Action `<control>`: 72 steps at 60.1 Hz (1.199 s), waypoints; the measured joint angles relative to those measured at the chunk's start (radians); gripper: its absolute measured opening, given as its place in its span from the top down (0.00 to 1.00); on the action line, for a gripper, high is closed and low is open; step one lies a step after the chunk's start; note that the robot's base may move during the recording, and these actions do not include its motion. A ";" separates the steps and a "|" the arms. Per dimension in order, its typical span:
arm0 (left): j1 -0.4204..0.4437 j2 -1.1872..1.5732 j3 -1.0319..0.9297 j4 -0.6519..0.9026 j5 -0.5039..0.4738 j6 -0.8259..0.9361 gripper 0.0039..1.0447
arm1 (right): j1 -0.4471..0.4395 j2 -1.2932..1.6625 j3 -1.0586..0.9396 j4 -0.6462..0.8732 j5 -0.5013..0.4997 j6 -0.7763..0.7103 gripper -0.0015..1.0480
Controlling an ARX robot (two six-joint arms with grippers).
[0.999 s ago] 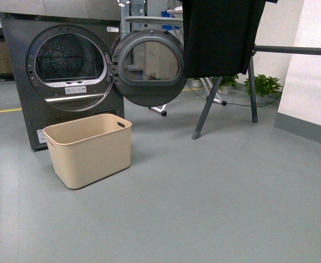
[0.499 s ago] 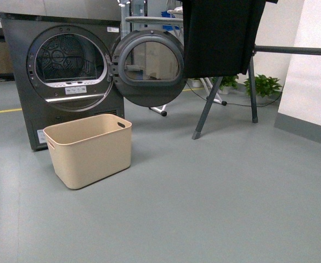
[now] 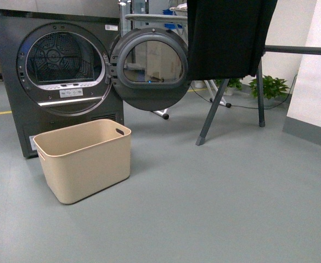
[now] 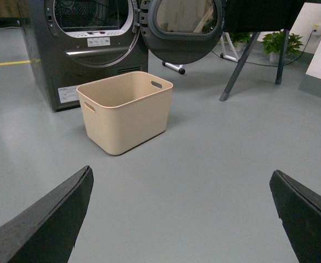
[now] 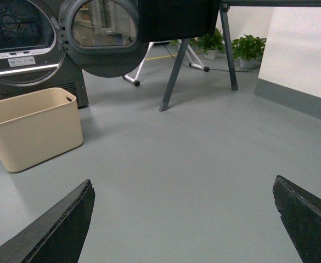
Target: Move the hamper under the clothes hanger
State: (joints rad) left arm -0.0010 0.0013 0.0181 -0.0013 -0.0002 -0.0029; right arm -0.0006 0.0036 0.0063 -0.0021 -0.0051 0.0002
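The beige hamper (image 3: 86,159) stands empty on the grey floor in front of the dryer; it also shows in the left wrist view (image 4: 127,109) and the right wrist view (image 5: 34,127). The clothes hanger (image 3: 226,101), a dark grey rack with slanted legs and a long bar, stands to the hamper's right with a black cloth (image 3: 226,35) draped over it. My left gripper (image 4: 179,183) is open and empty above bare floor, short of the hamper. My right gripper (image 5: 182,189) is open and empty too. Neither arm shows in the front view.
A dark dryer (image 3: 56,76) stands behind the hamper, its round door (image 3: 149,68) swung open towards the rack. A white-legged ironing board (image 3: 160,19) and potted plants (image 3: 270,86) are further back. A white wall (image 3: 319,60) rises at right.
The front view has moved closer: the hamper, dryer and rack appear larger and the hamper sits lower left in frame. Nothing on the floor has itself moved.
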 joint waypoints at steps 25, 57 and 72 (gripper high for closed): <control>0.000 0.000 0.000 0.000 0.000 0.000 0.06 | 0.000 0.000 0.000 0.000 0.003 0.000 0.08; 0.000 0.000 0.000 0.000 0.001 0.000 0.06 | 0.000 0.000 0.000 -0.001 0.004 0.000 0.08; 0.000 -0.001 0.000 0.000 0.001 0.000 0.06 | 0.000 0.000 0.000 -0.001 0.003 0.000 0.08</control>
State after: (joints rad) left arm -0.0010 0.0006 0.0181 -0.0013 0.0006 -0.0029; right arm -0.0002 0.0036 0.0063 -0.0029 -0.0017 0.0002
